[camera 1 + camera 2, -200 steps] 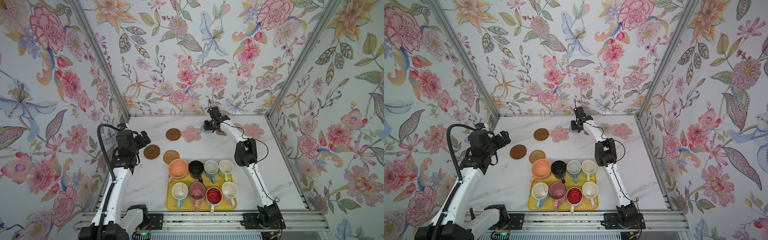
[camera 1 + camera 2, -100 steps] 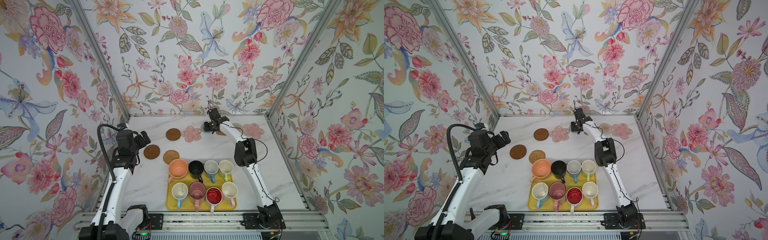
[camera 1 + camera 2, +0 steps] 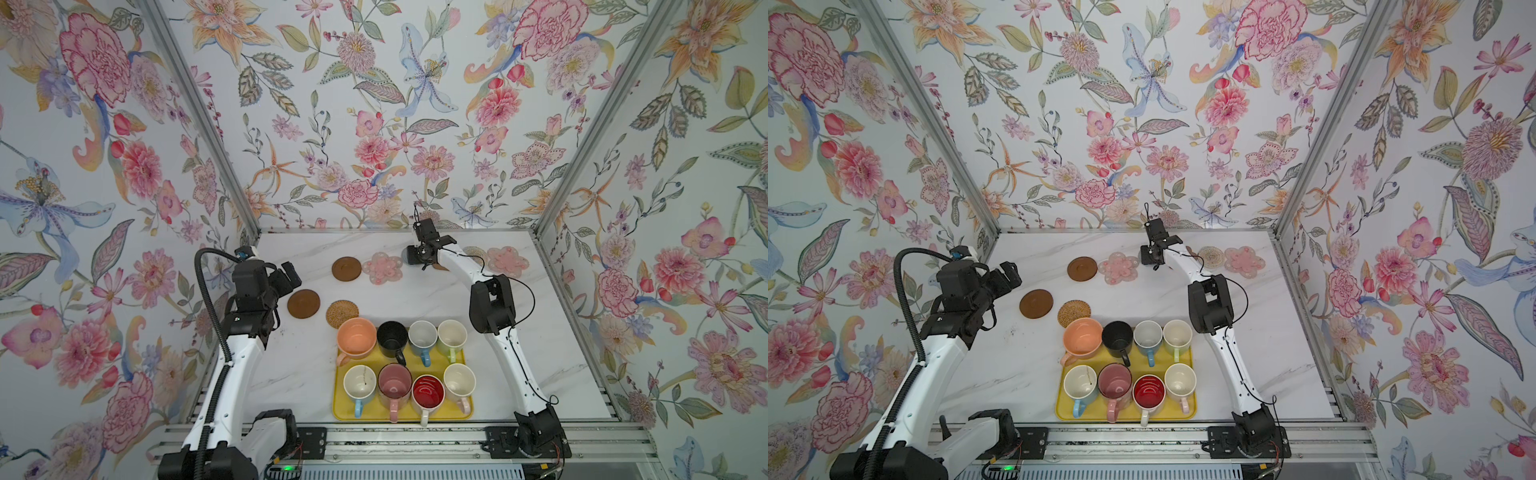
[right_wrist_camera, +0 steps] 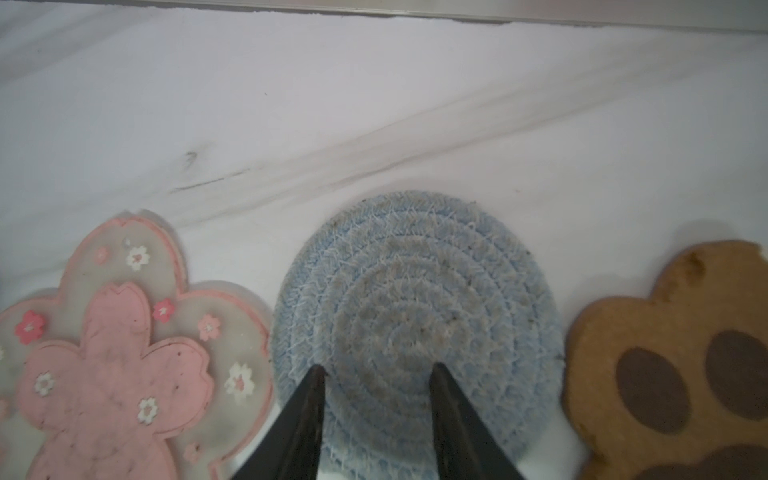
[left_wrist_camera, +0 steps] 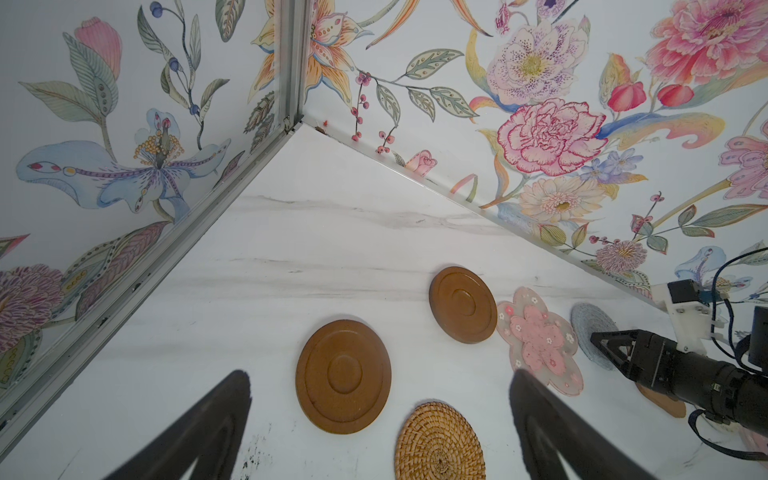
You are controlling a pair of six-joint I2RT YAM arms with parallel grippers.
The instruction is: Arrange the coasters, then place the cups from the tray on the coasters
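My right gripper (image 4: 377, 366) is open at a narrow gap, both tips resting on the grey round coaster (image 4: 415, 291). That coaster lies between a pink flower coaster (image 4: 116, 345) and the brown paw coaster (image 4: 673, 365). In both top views the right gripper (image 3: 411, 255) reaches to the back of the table. My left gripper (image 5: 380, 374) hangs wide open and empty above a dark brown disc (image 3: 304, 304) and the rattan coaster (image 3: 342, 314). Several cups, among them the peach (image 3: 356, 337), black (image 3: 392, 337) and pink (image 3: 394, 382) ones, stand on the yellow tray (image 3: 338, 411).
A second dark brown disc (image 3: 346, 268) lies at the back left. The clear round coaster (image 3: 473, 253) and another pink flower coaster (image 3: 508, 261) lie at the back right. Floral walls close in the table on three sides, and the back wall is close behind the right gripper.
The right gripper has edged slightly at the back of the table. The left arm, the coasters and the cups have not moved.
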